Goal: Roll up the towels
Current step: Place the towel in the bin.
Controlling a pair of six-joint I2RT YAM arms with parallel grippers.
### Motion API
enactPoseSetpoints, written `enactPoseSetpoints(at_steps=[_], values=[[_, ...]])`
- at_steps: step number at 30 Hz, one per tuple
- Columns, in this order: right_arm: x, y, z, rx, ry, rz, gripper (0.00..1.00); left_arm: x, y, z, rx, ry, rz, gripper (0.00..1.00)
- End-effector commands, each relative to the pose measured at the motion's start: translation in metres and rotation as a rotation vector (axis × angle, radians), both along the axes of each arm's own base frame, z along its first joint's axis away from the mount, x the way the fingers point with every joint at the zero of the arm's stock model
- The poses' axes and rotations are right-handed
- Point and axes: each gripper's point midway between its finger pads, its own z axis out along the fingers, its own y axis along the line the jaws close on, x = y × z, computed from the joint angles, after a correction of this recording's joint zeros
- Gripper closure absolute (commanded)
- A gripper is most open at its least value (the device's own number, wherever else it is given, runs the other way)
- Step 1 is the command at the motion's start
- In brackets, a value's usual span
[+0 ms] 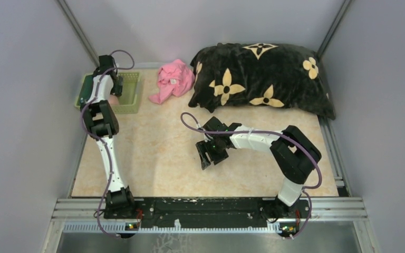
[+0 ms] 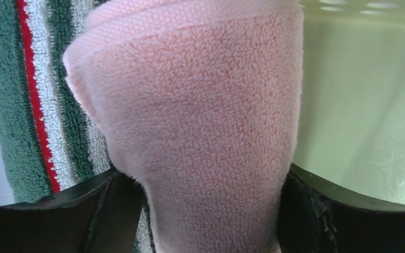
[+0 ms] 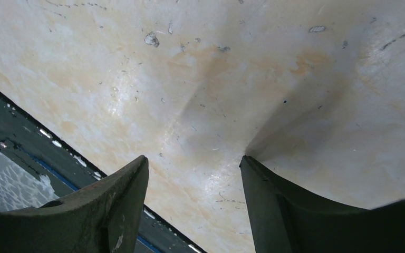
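When viewed from above: left gripper (image 1: 117,90) down in green basket (image 1: 132,97) at far left, right gripper (image 1: 211,157) low over mid table (image 1: 153,158). From left wrist: rolled pink towel (image 2: 200,132) between the fingers (image 2: 84,216), clamped or slack impossible to tell; long axis straight away from claw, striped towel (image 2: 31,105) alongside, left. From right wrist: jaws apart above table.

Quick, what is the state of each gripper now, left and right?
Left gripper: jaws on both sides of the rolled pink towel; whether it grips cannot be told.
Right gripper: open, holding nothing.
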Motion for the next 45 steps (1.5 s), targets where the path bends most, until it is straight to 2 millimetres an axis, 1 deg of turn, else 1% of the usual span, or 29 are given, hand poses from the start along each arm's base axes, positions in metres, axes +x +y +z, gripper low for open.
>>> enactPoseSetpoints(at_steps=[1,4,9,13,16,23,28,33,37,40,43,44,45], values=[[0.008,-0.002,0.000,-0.053,-0.036,-0.014,0.35,-0.007,0.024,-0.029,0.009,0.028,0.021,0.12],[0.009,-0.004,0.002,-0.067,-0.049,-0.017,0.35,-0.005,0.016,-0.025,-0.026,0.008,0.003,0.06],[0.010,-0.007,0.007,-0.077,-0.068,-0.018,0.35,-0.003,0.002,-0.025,-0.099,-0.006,-0.029,0.05],[0.011,-0.009,0.008,-0.083,-0.075,-0.015,0.35,-0.001,-0.008,-0.017,-0.157,-0.034,-0.058,0.04],[0.011,-0.009,0.007,-0.083,-0.075,-0.013,0.35,0.000,-0.009,-0.007,-0.180,-0.072,-0.062,0.01],[0.012,-0.010,0.004,-0.094,-0.076,-0.006,0.35,0.000,-0.001,0.014,-0.179,-0.117,-0.050,0.01],[0.013,-0.010,0.006,-0.094,-0.089,-0.003,0.35,0.001,-0.002,0.025,-0.180,-0.143,-0.048,0.01],[0.017,-0.012,0.012,-0.095,-0.116,-0.001,0.35,0.004,-0.013,0.051,-0.215,-0.209,-0.085,0.01],[0.019,-0.010,0.016,-0.082,-0.131,0.000,0.35,0.002,-0.018,0.070,-0.229,-0.247,-0.096,0.01],[0.019,-0.011,0.019,-0.077,-0.141,0.002,0.35,-0.002,-0.021,0.076,-0.240,-0.260,-0.098,0.01],[0.019,-0.014,0.018,-0.085,-0.144,0.002,0.35,-0.005,-0.026,0.078,-0.267,-0.264,-0.095,0.01],[0.020,-0.013,0.028,-0.064,-0.167,0.000,0.35,-0.006,-0.029,0.079,-0.284,-0.268,-0.096,0.01],[0.021,-0.013,0.030,-0.063,-0.174,-0.002,0.35,-0.007,-0.034,0.081,-0.307,-0.274,-0.102,0.01]])
